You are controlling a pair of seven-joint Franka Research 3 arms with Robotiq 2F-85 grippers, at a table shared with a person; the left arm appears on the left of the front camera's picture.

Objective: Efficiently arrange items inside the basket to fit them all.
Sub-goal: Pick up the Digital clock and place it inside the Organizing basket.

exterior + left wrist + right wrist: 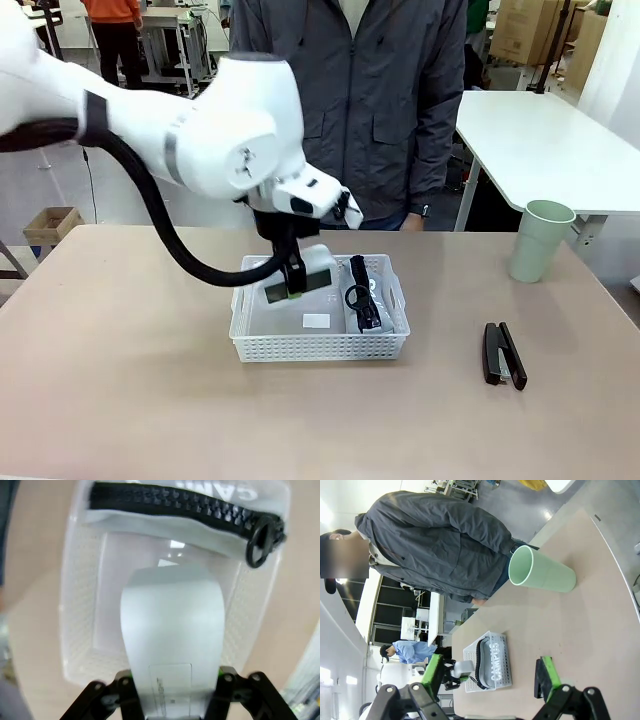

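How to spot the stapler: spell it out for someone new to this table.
On the tan table, find the white basket in the middle. Right of it, nearer the robot than the pale green cup, lies the stapler. It alone is long, black and flat on bare tabletop.

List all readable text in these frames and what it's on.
"CAMPUS": on the grey pouch.
Label print on the small white box: too blurred to read.
The white sticker on the basket floor: too small to read.
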